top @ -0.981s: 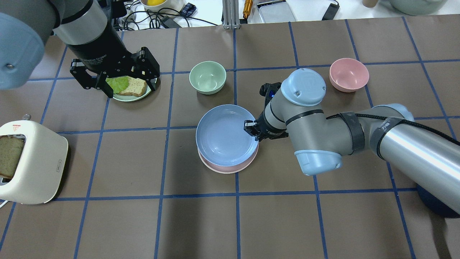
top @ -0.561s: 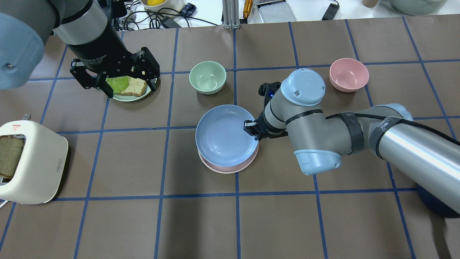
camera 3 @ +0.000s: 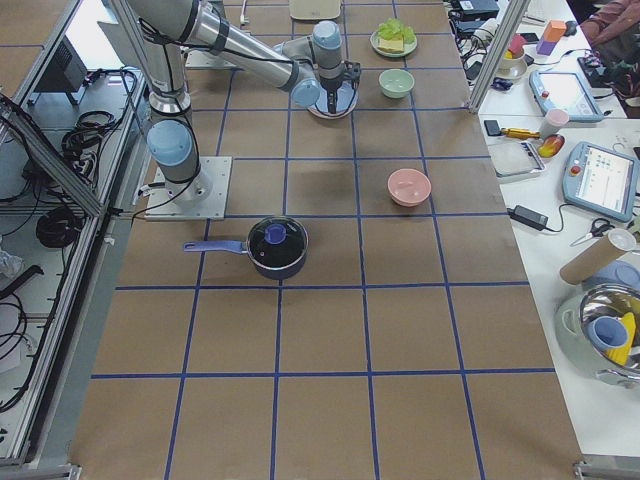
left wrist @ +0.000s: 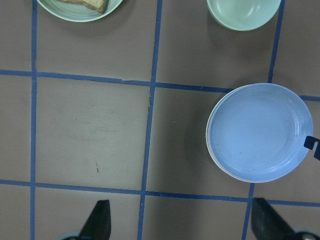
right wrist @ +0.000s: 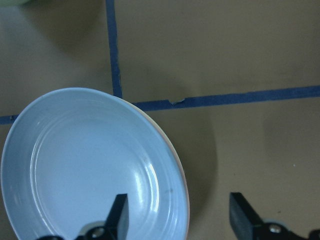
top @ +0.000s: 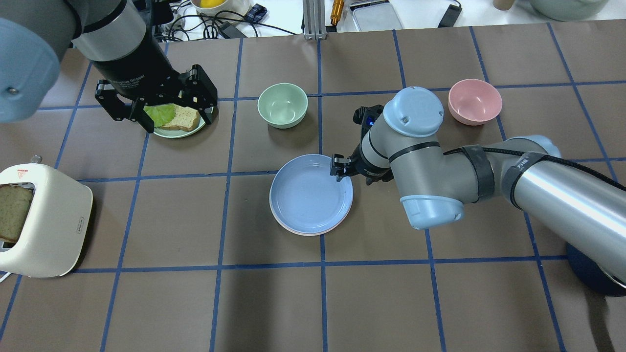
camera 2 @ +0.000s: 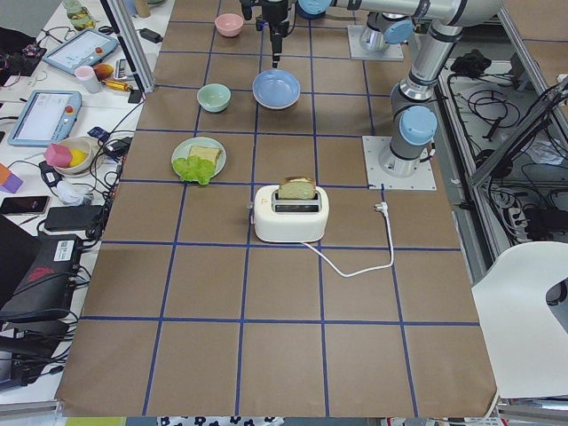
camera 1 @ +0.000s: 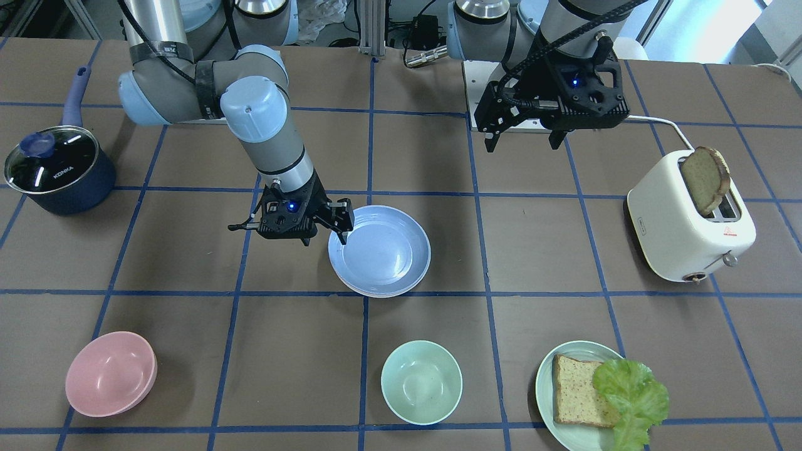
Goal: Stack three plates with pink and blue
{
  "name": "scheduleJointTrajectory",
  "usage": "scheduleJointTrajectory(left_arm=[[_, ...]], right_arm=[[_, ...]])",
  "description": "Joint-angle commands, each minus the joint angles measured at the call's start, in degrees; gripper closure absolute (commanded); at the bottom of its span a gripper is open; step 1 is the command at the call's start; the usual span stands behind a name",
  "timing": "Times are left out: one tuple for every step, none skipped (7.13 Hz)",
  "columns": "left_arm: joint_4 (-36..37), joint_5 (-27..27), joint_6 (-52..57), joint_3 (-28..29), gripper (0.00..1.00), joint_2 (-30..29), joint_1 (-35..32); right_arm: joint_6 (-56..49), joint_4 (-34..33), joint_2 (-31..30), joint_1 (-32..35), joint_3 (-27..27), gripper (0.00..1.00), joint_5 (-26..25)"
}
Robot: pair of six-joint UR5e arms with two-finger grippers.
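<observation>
Blue plate point(top: 310, 195) lies flat, hollow up, round, on pink plate point(top: 313, 234) | rim under right gripper point(camera 1: 324, 237), fingers apart | left gripper point(camera 1: 521, 134) apart, far away

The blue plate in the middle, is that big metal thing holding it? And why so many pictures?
Those are two robot arms with pincer hands. Several cameras film the same table at once: from above, the front, both ends, and each wrist. The right gripper straddles the rim of the blue plate, open, not squeezing. The plate lies on a pink plate. The left gripper hangs open, empty. Also there: toaster, mint bowl, pink bowl, pot, green plate of bread and lettuce.
</observation>
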Motion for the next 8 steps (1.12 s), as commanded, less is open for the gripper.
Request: scheduleJointTrajectory(left_arm=[[-0.1,0.2,0.1,0.4,0.00,0.0,0.1],[-0.1,0.1,0.1,0.4,0.00,0.0,0.1],[-0.1,0.3,0.1,0.3,0.00,0.0,0.1],[-0.1,0.3,0.1,0.4,0.00,0.0,0.1],[-0.1,0.2,0.1,0.4,0.00,0.1,0.1],[-0.1,0.2,0.1,0.5,0.00,0.1,0.1],[-0.1,0.2,0.1,0.5,0.00,0.1,0.1],[-0.1,0.4,0.3,0.5,0.00,0.1,0.1]], right_arm=[[-3.4,8.3,-2.7,-3.2,-4.2,0.01,-5.5],[-5.3,15.6,-4.7,-6.8,-5.6,0.00,-5.8],[-7.7,20.1,-7.4,-10.2,-5.6,0.00,-5.8],[-12.6,24.2,-11.0,-12.6,-5.7,0.00,-6.0],[-19.5,28.2,-15.1,-14.5,-5.7,0.00,-10.1],[-20.6,31.2,-18.2,-14.6,-8.1,0.00,-11.2],[-20.6,39.2,-17.2,-14.6,-15.0,0.00,-10.8],[-20.4,44.6,-14.4,-14.4,-22.2,0.00,-10.4]])
